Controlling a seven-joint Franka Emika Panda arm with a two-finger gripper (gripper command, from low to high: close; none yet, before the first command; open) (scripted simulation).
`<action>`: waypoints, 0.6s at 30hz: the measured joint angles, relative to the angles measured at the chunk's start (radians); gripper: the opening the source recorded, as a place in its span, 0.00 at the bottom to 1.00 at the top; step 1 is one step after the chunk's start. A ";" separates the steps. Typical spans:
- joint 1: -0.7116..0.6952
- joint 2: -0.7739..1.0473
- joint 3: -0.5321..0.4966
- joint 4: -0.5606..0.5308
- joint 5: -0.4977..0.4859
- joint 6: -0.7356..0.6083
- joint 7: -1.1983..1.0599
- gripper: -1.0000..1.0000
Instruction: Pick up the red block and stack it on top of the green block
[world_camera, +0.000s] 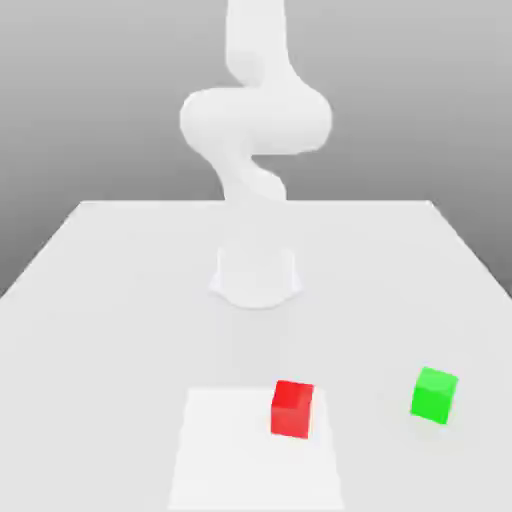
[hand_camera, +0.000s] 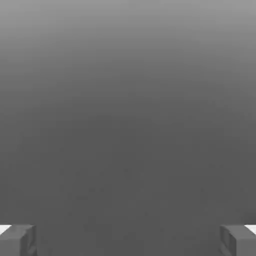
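The small matte bright-red cube, the red block (world_camera: 292, 408), sits flat on the pale grey tabletop (world_camera: 120, 300) in the exterior view, at about six o'clock from the round white base of the arm (world_camera: 256, 275) and partly over a lighter square patch (world_camera: 240, 450) on the surface. The small matte bright-green cube, the green block (world_camera: 434, 395), rests at roughly three o'clock from the red one — near it but clearly apart, with bare table between them. Both cubes stand square on their bottom faces, untouched, which suits a straight top-down grasp.

The white arm (world_camera: 255, 120) rises from its base and folds back on itself high above the table, well away from either cube. In the hand view the gripper (hand_camera: 128, 240) shows its two grey fingertips (hand_camera: 17, 240) at the far edges of the picture, spread wide with nothing between them — a ready pose for coming down around a cube.

By my reading the task has not begun in earnest: the red block is not yet grasped, and the next step would be bringing the spread fingers over it, aligned to its faces, before closing.
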 joint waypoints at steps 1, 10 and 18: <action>0.025 0.031 -0.023 -0.020 0.010 0.019 -0.055 0.50; 0.230 0.302 -0.184 -0.187 0.077 0.178 -0.503 0.50; 0.346 0.536 -0.241 -0.334 0.102 0.320 -0.872 0.50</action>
